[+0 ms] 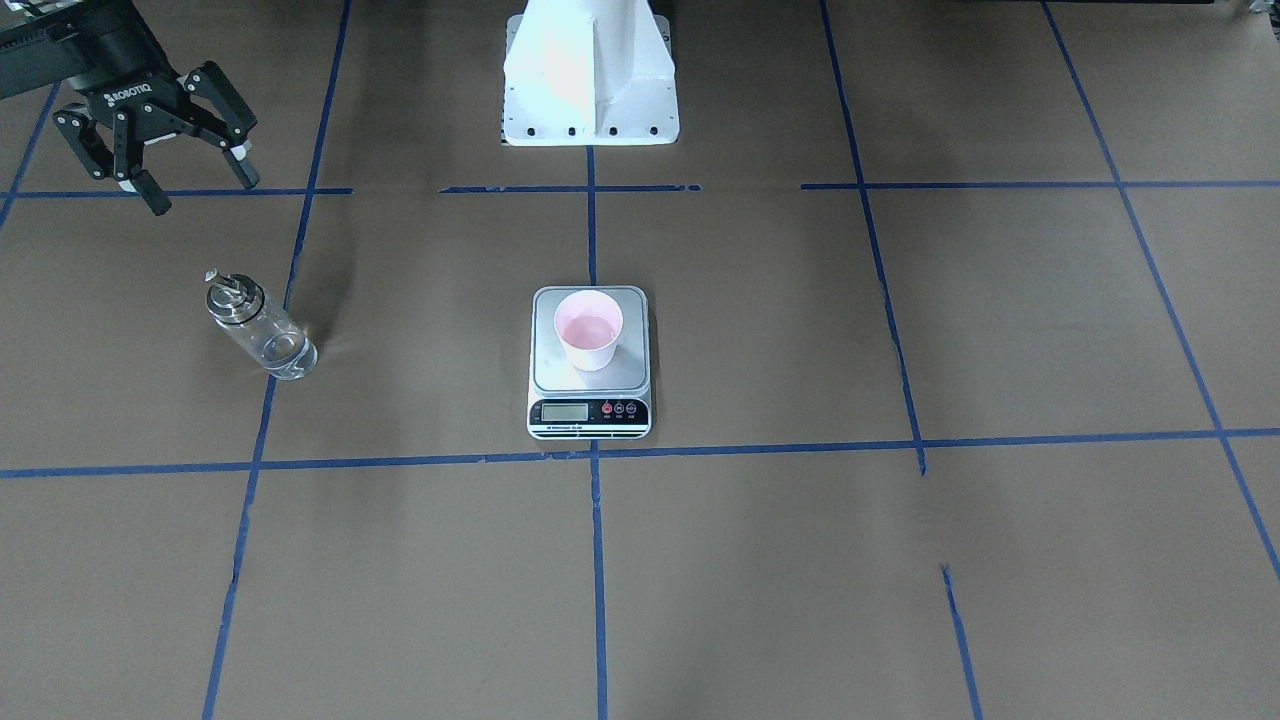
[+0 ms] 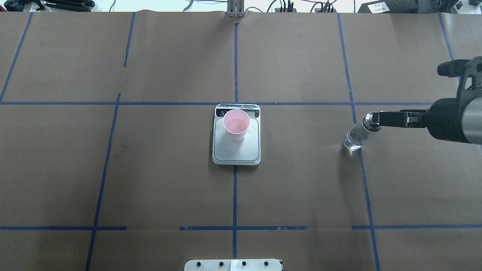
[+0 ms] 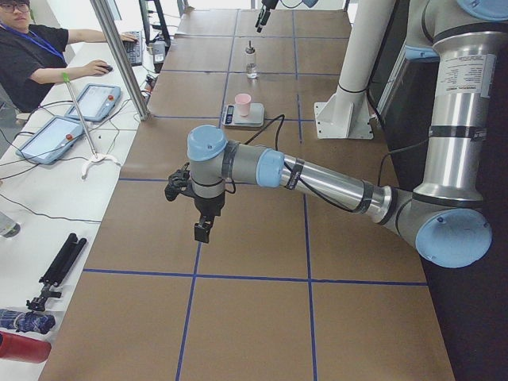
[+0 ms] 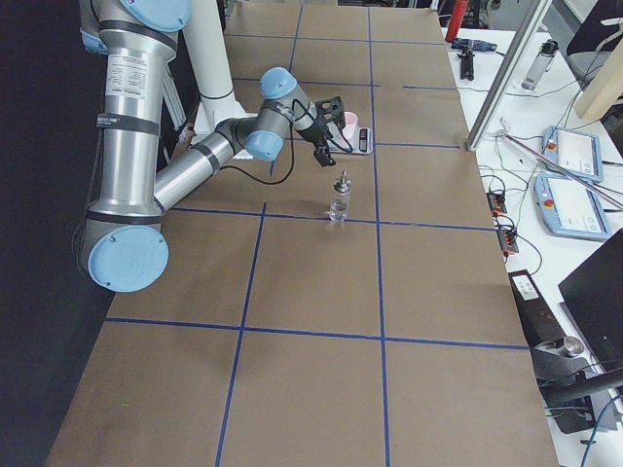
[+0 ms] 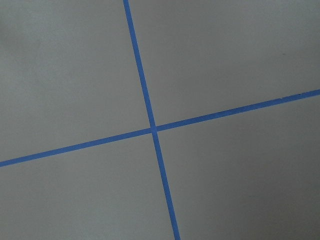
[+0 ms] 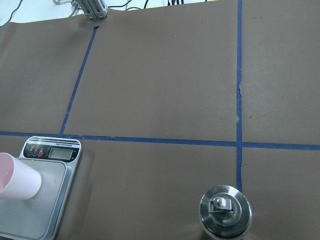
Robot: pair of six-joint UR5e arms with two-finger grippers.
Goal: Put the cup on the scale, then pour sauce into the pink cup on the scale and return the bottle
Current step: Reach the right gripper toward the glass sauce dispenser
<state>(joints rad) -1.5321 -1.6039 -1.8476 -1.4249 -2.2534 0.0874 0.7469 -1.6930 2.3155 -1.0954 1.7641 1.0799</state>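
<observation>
"Exterior front-facing view: where is the right gripper [image 1: 198, 185]?"
"High at the picture's ten o'clock, fingers spread, holding nothing. The bottle [image 1: 260, 328] stands upright on the table [image 1: 800, 560] at its five o'clock, apart from it."
"And the cup [image 1: 590, 330]?"
"Upright on the scale [image 1: 560, 378], at the bottle's three o'clock, well apart."
"The left gripper [image 3: 202, 230]?"
"Far off over the table; whether it is spread or closed, I cannot tell."
"What remains?"
"Cup placed. A faint sheen inside hints at liquid, unsure. If poured, nothing remains; otherwise pouring and returning."
</observation>
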